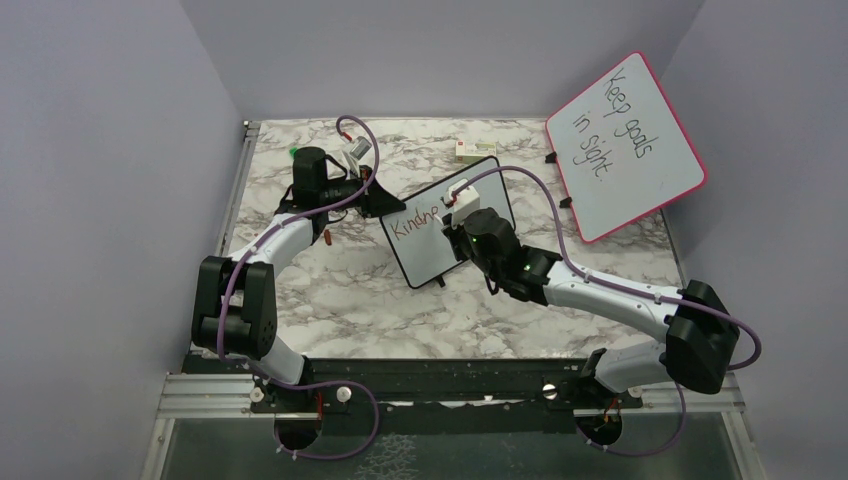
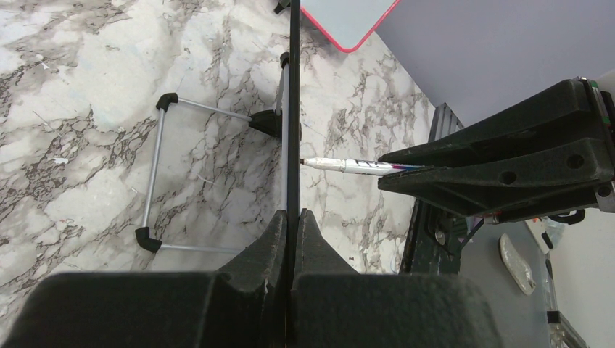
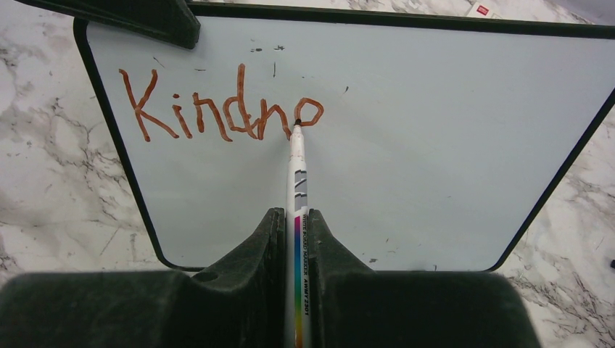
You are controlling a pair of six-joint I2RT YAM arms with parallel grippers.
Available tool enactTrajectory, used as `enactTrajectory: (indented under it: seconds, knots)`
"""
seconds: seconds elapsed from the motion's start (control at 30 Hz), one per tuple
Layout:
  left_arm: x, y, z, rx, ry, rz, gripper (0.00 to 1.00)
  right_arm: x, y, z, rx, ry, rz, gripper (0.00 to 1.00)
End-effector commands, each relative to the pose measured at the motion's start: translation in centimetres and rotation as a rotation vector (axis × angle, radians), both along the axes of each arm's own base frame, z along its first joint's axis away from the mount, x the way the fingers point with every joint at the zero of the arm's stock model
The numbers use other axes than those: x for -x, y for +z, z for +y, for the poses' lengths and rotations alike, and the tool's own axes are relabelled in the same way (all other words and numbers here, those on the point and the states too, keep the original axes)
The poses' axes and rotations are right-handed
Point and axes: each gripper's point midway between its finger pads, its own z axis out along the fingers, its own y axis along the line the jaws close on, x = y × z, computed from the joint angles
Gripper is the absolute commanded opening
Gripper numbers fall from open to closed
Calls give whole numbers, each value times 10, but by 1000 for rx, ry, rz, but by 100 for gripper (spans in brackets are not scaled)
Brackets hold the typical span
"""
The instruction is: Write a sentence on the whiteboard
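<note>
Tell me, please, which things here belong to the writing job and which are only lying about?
Belong to the job:
whiteboard, gripped at its edge by the left gripper; marker in the right gripper; red-brown writing begun on it.

Lying about:
pink-framed board at the back right; small white box behind the whiteboard.

The whiteboard (image 1: pixel 445 225) stands near the middle of the table (image 1: pixel 330 300), leaning back on a wire stand (image 2: pixel 156 174) that lies behind it. The left gripper (image 1: pixel 387 208) is at the board's left edge, one finger before the board and one behind it, with the edge pressed between them. The right gripper (image 3: pixel 296 239) is in front of the board and has the marker (image 3: pixel 297 167) between its fingers. The marker tip touches the board at the right end of the sentence (image 3: pixel 217 116), which sits in the upper left part. A small box (image 1: pixel 475 152) lies behind the whiteboard, near the table's far edge. A larger board (image 1: pixel 625 145) stands to the right, at the far right corner.
</note>
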Motion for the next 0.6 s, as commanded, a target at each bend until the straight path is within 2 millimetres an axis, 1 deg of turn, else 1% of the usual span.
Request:
enactTrajectory:
  seconds: [0.0, 0.37, 0.57]
  knots:
    - [6, -4, -2, 0, -35, 30, 0, 3, -12, -10, 30, -20, 31, 1]
    - [6, -5, -2, 0, -36, 33, 0, 4, -17, -14, 51, -24, 37, 1]
    - [5, -5, -2, 0, -35, 32, 0, 4, -15, -14, 58, -20, 32, 1]
